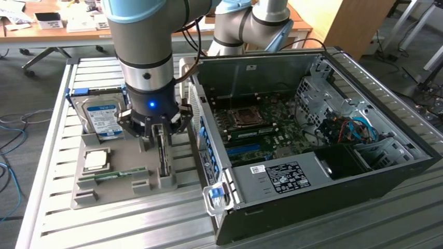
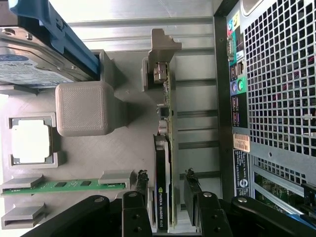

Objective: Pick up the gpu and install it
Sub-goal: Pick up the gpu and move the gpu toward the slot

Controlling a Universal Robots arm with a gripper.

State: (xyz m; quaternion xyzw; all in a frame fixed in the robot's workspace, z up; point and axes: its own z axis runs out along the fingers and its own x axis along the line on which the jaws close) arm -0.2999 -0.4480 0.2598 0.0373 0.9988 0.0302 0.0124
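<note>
1. The end effector (image 2: 165, 176) stood part open and held nothing. Its fingers (image 2: 134, 212) hung one on each side of the gpu (image 2: 161, 202), with a thin gap showing at each pad.
2. The gpu therefore sat directly between the jaws, standing on its long edge in a slot of the grey holder (image 2: 128, 123) on the bench (image 1: 49, 207).
3. Its long axis ran crosswise to the line along which the fingers close, so its flat faces looked at the pads. The black face was turned toward the memory stick (image 2: 64, 186), the circuit-board back toward the computer case (image 2: 276, 98).
4. The black shrouded end lay between the fingers. The silver bracket end pointed away from them, toward the hard drive (image 2: 29, 69) end of the holder.
5. By my judgement, the card was squarely lined up with the pads.
</note>
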